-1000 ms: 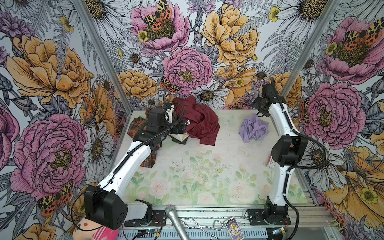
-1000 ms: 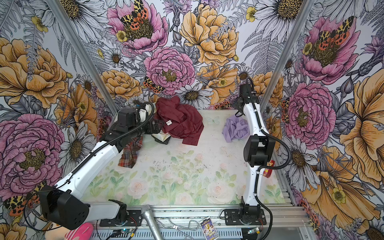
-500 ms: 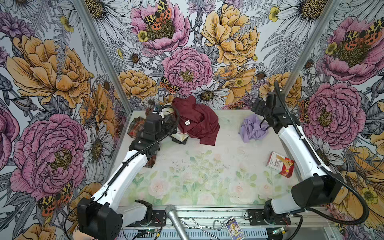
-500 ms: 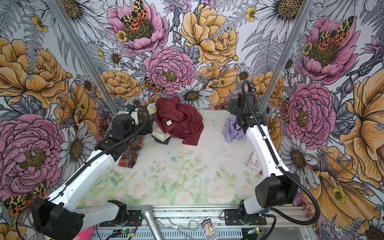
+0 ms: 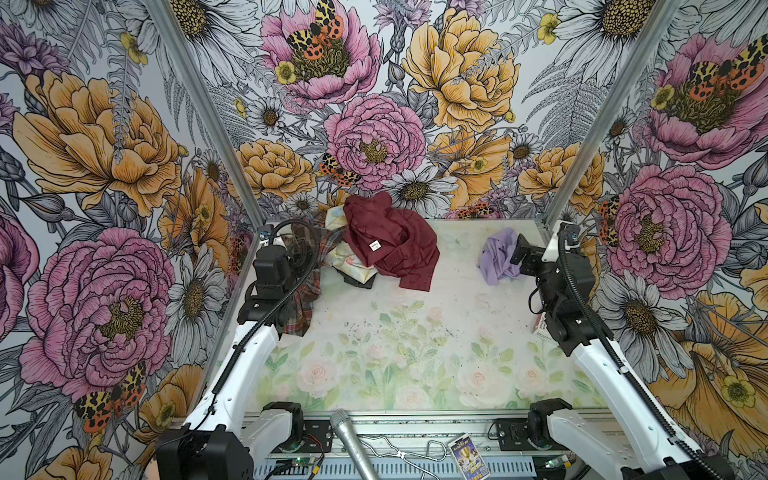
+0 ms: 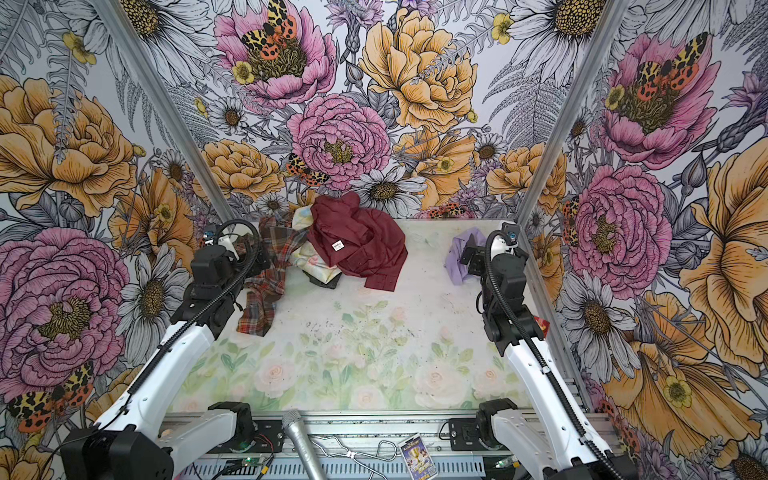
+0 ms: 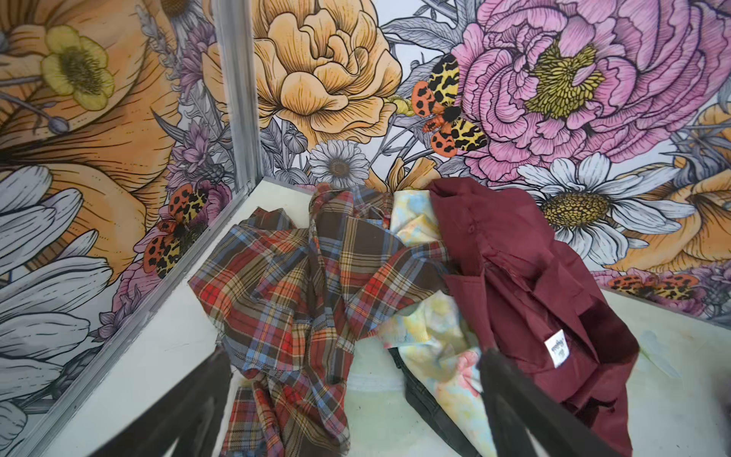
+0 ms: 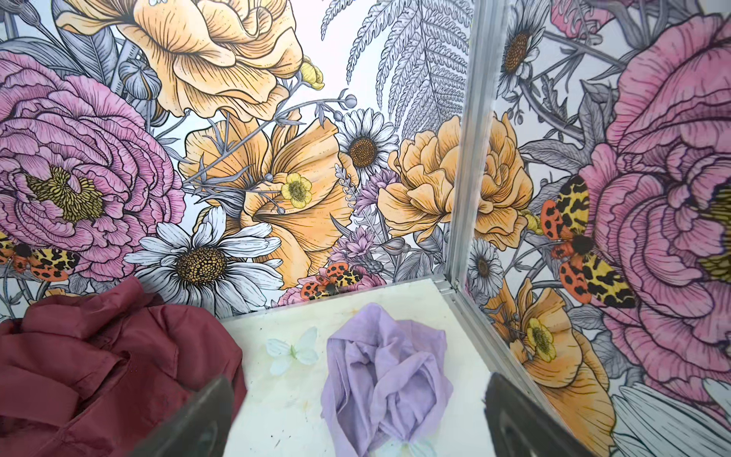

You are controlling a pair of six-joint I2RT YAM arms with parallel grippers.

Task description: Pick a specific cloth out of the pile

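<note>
Noting layout first: pale lavender, thin, unpatterned soft fabric piece (image 5: 496,255) lies crumpled alone at approx 1 o'clock on the pale rose-printed table mat (image 5: 395,357). It is well apart from the heap of mixed garments (image 5: 365,232) at 11 o'clock, so it looks clear of the pile already. R gripper (image 8: 358,382): jaws spread wide, nothing held. In the wrist view its black fingers (image 8: 205,411) frame the lavender cloth. In both top views it sits just at the cloth's 3 o'clock edge; can't tell if touching. L gripper (image 7: 355,358): jaws also wide, empty, poised by the pile's 8 o'clock side over the plaid. Handling, my est.: the cloth should be v. light and limp w/ no stiffness, so it will drape and trail when lifted. Not fragile, and prob. grippy enough for the pads. Best hold is likely the raised bunched folds at the crown, where several layers stack up. A flat hem on the mat would be harder to pinch w/o scraping. Count:
- 1 lavender cloth
- 1 large dark maroon shirt w/ white label (image 5: 399,249)
- 1 red-brown plaid cloth (image 7: 300,285)
- 1 pale yellow floral cloth (image 7: 431,328)
- 1 dark item (image 5: 360,283) peeking from under the floral one, mostly hidden, type unclear
- 2 grippers

Nothing overlaps or pins the lavender cloth.
</note>
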